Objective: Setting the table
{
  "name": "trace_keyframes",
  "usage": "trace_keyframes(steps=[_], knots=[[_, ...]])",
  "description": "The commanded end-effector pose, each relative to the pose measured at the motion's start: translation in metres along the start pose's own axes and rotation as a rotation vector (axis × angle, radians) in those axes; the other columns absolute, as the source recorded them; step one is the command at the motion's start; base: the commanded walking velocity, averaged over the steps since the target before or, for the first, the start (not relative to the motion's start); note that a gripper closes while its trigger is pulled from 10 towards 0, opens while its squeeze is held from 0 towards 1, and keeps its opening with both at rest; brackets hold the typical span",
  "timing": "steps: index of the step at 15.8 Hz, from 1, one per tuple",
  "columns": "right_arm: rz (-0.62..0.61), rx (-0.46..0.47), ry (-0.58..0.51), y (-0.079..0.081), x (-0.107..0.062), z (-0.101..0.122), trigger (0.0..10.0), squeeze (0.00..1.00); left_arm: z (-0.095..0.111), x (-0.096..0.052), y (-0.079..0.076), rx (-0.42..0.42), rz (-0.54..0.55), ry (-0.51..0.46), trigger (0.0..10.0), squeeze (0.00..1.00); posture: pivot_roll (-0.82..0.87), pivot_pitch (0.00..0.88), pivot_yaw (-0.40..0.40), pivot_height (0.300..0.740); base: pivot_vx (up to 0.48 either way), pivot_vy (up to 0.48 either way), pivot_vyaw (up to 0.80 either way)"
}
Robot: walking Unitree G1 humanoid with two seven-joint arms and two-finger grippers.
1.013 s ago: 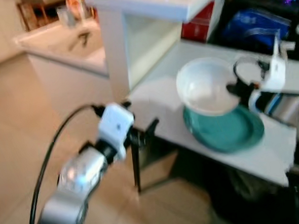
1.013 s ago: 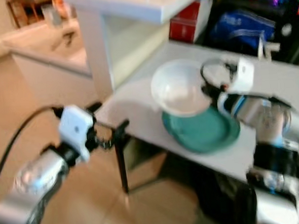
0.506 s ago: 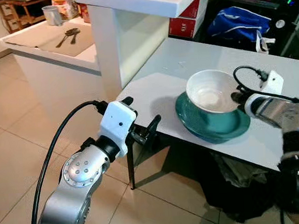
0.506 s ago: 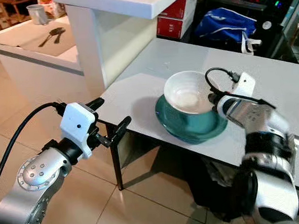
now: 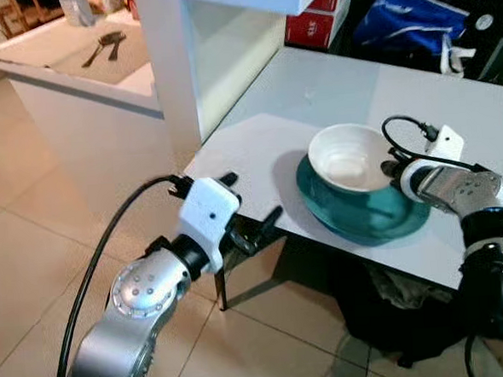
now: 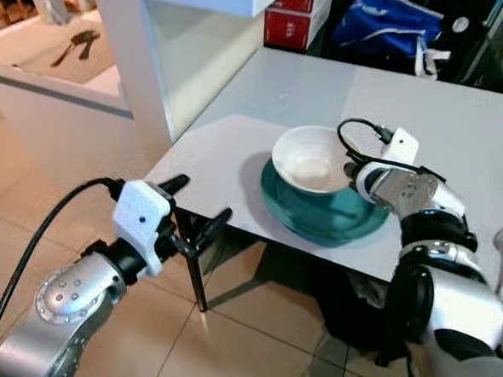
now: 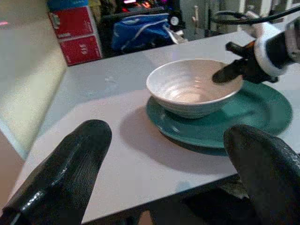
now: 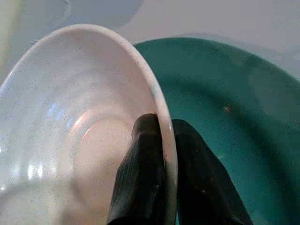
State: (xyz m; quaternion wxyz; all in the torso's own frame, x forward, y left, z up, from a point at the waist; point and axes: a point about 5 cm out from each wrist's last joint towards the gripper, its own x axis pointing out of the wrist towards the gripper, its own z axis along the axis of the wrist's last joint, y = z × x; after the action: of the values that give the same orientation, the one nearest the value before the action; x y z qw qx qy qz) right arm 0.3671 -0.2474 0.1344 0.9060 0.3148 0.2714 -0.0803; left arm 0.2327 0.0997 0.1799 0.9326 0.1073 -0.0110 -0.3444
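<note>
1. 2 spoons (image 5: 104, 46) lie on the far-left ledge; a white pillar (image 5: 170, 82) stands beside the counter (image 5: 258, 150).
2. Left end effector (image 5: 250, 227): fingers spread wide, empty, level with the counter's near edge.
3. White bowl (image 5: 348, 157) sits on the teal plate (image 5: 364, 216), on the counter.
4. Right end effector (image 8: 161, 154) pinches the bowl's rim, 1 finger inside, 1 outside.
5. Blue bag (image 5: 408, 29) behind.
</note>
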Motion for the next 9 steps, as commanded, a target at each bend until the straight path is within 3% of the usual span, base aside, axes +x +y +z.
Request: trace_keyframes(steps=[1,8,9], knots=[[0.023,-0.023,-0.002,0.002,-0.006,0.013,10.0,0.00,0.002,-0.002,-0.004,0.005,-0.025,-0.004,10.0,0.00,0.04,0.023,-0.067,0.740,0.000,0.000,0.00],[0.000,-0.052,0.097,-0.025,-0.022,0.017,10.0,0.00,0.002,0.000,-0.006,-0.001,-0.050,0.000,10.0,0.00,0.03,0.026,-0.052,0.740,0.000,0.000,0.00],[0.000,-0.050,0.107,-0.026,-0.022,0.015,10.0,0.50,0.002,0.000,-0.005,0.000,-0.051,0.000,10.0,0.00,0.03,0.025,-0.054,0.740,0.000,0.000,0.00]])
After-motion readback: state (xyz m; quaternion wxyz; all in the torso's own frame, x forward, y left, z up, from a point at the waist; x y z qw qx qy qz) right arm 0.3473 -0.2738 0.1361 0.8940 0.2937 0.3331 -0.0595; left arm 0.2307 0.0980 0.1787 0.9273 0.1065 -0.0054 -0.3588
